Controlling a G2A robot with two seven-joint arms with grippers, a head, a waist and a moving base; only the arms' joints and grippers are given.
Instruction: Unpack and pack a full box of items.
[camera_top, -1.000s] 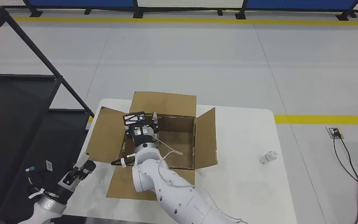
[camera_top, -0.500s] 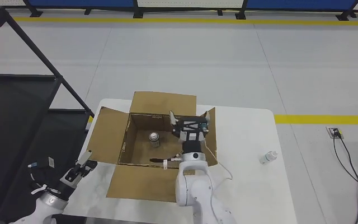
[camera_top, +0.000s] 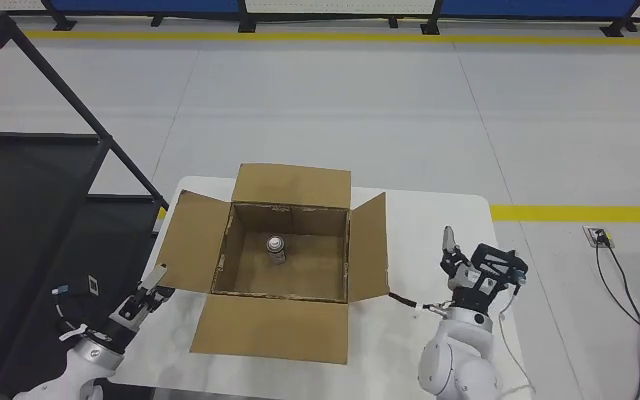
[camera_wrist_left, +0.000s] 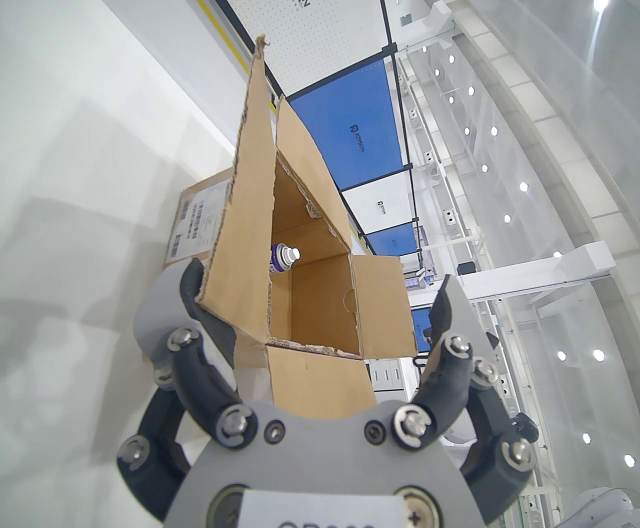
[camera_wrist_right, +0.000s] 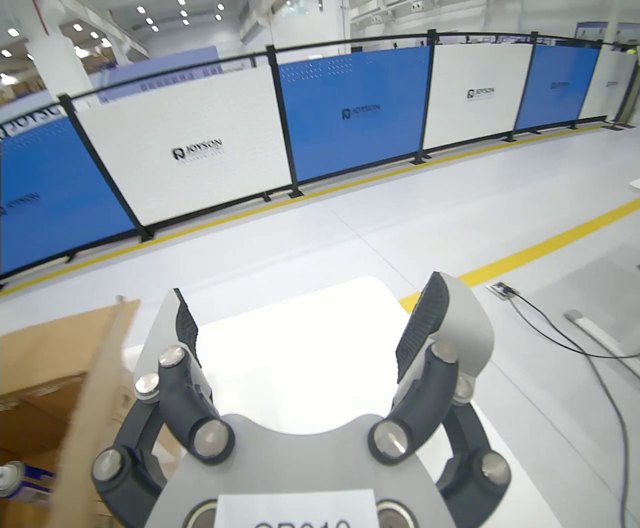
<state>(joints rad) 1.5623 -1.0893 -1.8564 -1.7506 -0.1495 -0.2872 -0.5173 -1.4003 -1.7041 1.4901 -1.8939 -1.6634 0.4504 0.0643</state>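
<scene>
An open cardboard box stands in the middle of the white table, all flaps folded out. A spray can stands upright inside it, towards the back; the same can shows past a raised flap, and the can appears again at the box's side. My right gripper is open over the table's right part, beside the box's right flap, and the right gripper holds nothing. My left gripper is open at the table's front left corner. In its wrist view, the left gripper has the left flap's corner close to one finger.
A black metal frame stands off the table's left side. A cable and floor socket lie on the floor to the right. Bare table lies to the right of the box.
My right arm came out of the box's left part, crossed over it and now sits right of it, covering the spot where a small bottle stood. The left gripper barely shifted.
</scene>
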